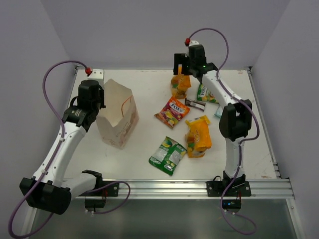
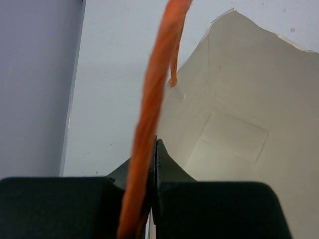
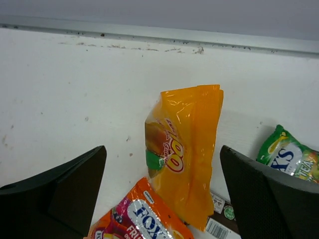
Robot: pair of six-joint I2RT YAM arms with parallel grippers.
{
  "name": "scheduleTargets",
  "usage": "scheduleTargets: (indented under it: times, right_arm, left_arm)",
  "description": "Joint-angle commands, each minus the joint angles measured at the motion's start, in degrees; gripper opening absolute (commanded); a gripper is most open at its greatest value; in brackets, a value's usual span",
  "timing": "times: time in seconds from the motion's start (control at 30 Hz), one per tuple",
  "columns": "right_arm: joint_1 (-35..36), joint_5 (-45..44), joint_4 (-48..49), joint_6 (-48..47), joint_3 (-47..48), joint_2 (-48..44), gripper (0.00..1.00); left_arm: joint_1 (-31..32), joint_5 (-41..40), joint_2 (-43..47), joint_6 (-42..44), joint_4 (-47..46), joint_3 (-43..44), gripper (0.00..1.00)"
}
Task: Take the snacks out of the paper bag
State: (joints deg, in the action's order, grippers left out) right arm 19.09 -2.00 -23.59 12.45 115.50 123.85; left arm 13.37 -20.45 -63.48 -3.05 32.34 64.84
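The cream paper bag stands upright at the left with its mouth open. My left gripper is at its left rim, shut on the paper; the bag's inside shows no packets. My right gripper is open at the far middle, above an orange packet that lies between the spread fingers without touching them. On the table lie a red-yellow packet, a dark brown bar, a green packet, a second orange packet and a second green packet.
A teal packet is mostly hidden behind the right arm. The table's back rail runs just beyond the orange packet. The right wrist view also shows the red-yellow packet and the green packet close by.
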Motion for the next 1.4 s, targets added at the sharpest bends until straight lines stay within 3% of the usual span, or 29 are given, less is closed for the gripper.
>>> scheduleTargets:
  times: [0.0,0.2,0.47,0.6,0.73,0.83,0.87,0.93,1.03,1.23,1.37]
  right_arm:
    - [-0.3,-0.7,-2.2,-0.2,1.0,-12.6,0.99]
    - [-0.3,-1.4,-9.6,1.6,-6.7,-31.7,0.99]
    - [-0.3,3.8,-0.7,7.4,-35.6,-64.2,0.99]
    - [-0.2,8.8,1.8,10.0,-43.7,-70.8,0.99]
    - [-0.2,10.7,-0.5,9.4,-45.8,-72.2,0.99]
    - [-0.2,10.8,-1.4,8.7,-47.0,-73.3,0.99]
    - [-0.2,10.9,-1.4,8.6,-47.4,-73.7,0.99]
    - [-0.2,11.1,-1.1,8.6,-48.1,-74.8,0.99]
    - [-0.2,11.2,-1.3,8.4,-48.1,-75.4,0.99]
    - [-0.2,9.9,-4.1,7.9,-45.1,-76.6,0.99]
    - [-0.2,7.5,-7.9,5.5,-40.9,-78.8,0.99]
  left_arm:
    - [-1.3,0.9,-1.1,-1.4,-4.3,2.5,0.0]
    - [-4.4,2.2,-3.8,-1.3,-6.8,7.0,0.0]
    - [-12.0,6.2,-10.3,-0.7,-11.0,10.7,0.0]
    - [-15.1,9.4,-13.6,1.1,-14.9,9.7,0.0]
    - [-16.8,9.9,-16.1,1.7,-15.6,10.8,0.02]
    - [-17.5,10.9,-16.8,1.1,-14.4,12.8,0.23]
    - [-17.6,11.1,-16.7,1.0,-14.2,12.9,0.38]
    - [-17.8,11.1,-16.3,0.8,-13.4,13.7,0.55]
    - [-18.0,11.1,-15.7,0.2,-12.4,14.5,0.71]
    - [-18.1,13.5,-13.2,-2.4,-6.6,18.0,1.0]
    - [-18.1,15.3,-8.3,-3.7,-0.8,21.6,1.0]
